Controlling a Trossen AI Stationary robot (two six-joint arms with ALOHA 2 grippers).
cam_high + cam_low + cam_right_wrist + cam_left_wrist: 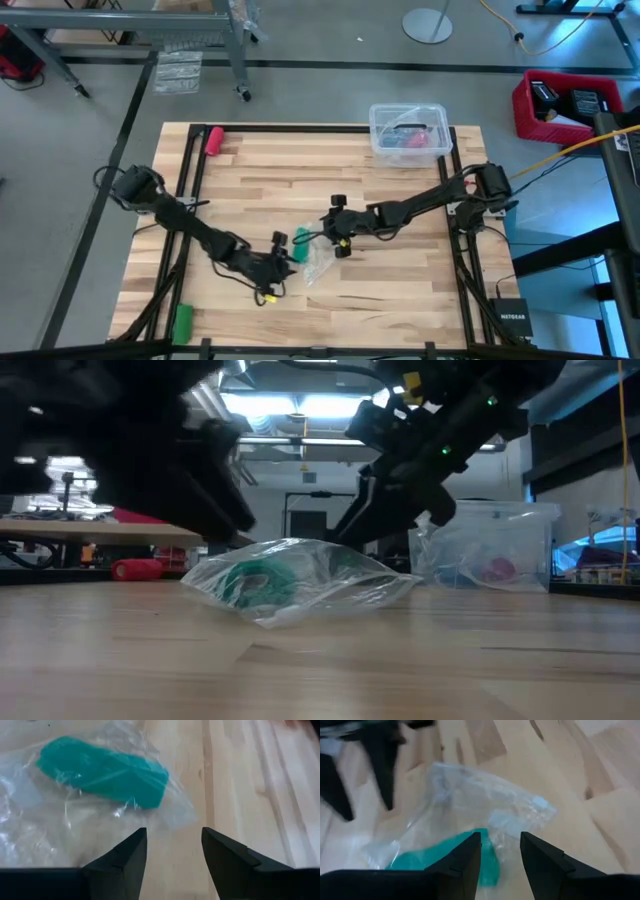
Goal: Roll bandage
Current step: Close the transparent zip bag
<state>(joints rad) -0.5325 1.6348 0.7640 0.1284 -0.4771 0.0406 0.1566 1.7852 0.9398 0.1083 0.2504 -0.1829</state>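
On the wooden counter (400, 300) we see the bandage (102, 771) inside a clear bag (300, 582), left end effector (500, 851) and right end effector (172, 845) both open beside it.

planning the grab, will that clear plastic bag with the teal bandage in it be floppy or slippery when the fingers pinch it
The clear bag looks thin and crinkled, so it will probably sag and fold, not lift flat. Its glossy film may slide between the fingers. The bandage inside lies loose, so it would likely shift toward the low end.
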